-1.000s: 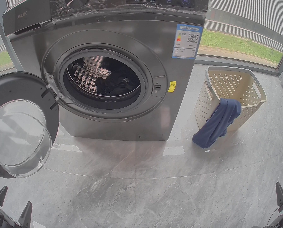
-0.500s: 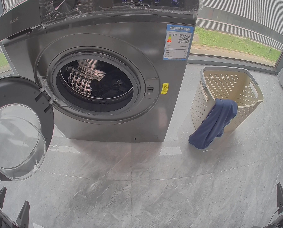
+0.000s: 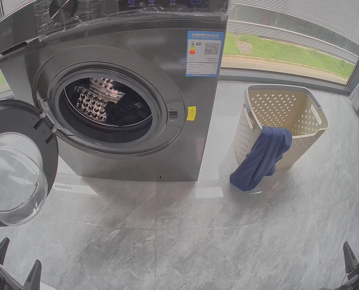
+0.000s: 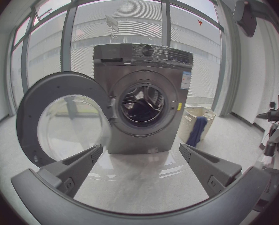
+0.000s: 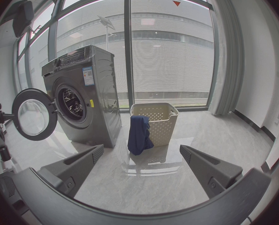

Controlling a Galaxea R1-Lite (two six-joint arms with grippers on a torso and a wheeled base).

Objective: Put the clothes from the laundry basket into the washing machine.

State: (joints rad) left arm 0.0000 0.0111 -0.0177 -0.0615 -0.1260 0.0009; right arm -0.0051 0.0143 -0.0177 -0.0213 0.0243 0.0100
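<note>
Approaching stage, by my read: both arms hung low and well apart from the work, nothing in hand. Left pincer [image 3: 20,254] was spread wide and empty; right pincer [image 3: 357,238] the same, fingers apart, holding nothing.

Washing machine [image 3: 175,61] stood with its door [image 3: 18,174] swung fully open to the robot's left. Drum opening [image 3: 107,109] was clear to reach, with dark clothes [image 3: 125,111] already lying inside.

Laundry basket [image 3: 308,121] sat on the floor [image 3: 179,238] just beside the machine, on the robot's right. One blue garment [image 3: 262,158] was draped over the basket's near rim, most of it hanging outside, its lower end down at the floor. Basket interior looked otherwise bare as far as visible.

Step in hand, judged: fetching that blue garment, the last piece left. Next move would call for closing the distance to the basket, bringing the right pincer down onto the fold at the rim, pinching the cloth, and lifting high enough that the trailing end clears the floor before swinging to the drum.
</note>
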